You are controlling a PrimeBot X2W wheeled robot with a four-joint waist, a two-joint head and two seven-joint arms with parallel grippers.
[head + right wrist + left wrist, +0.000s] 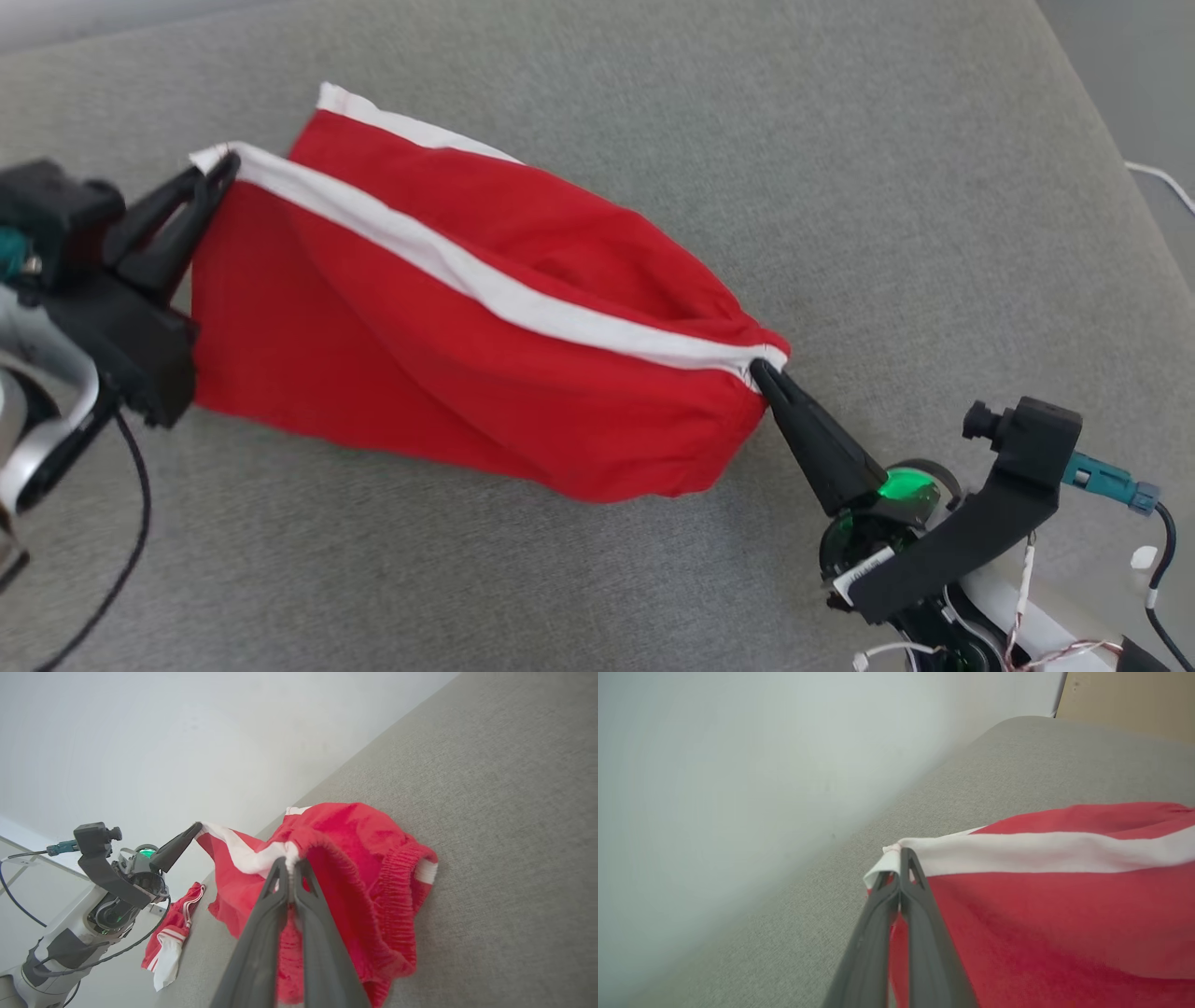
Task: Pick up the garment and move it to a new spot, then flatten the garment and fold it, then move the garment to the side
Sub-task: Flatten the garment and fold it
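The garment (467, 308) is a pair of red shorts with a white side stripe, stretched between both grippers just above the grey cushion. My left gripper (222, 168) is shut on the white-striped hem corner at the left; the left wrist view has its fingers (903, 877) pinching that white edge (887, 858). My right gripper (761, 369) is shut on the elastic waistband end at the lower right. From the right wrist, the gathered waistband (392, 891) hangs open beside the closed fingers (292, 872), and the left gripper (198, 827) holds the far end.
The grey fabric cushion (840, 187) spreads all round the garment. A pale wall (714, 788) runs along its far side. Another red and white cloth (170, 933) lies by the cushion's edge near the left arm. A white cable (1162, 177) lies off the right edge.
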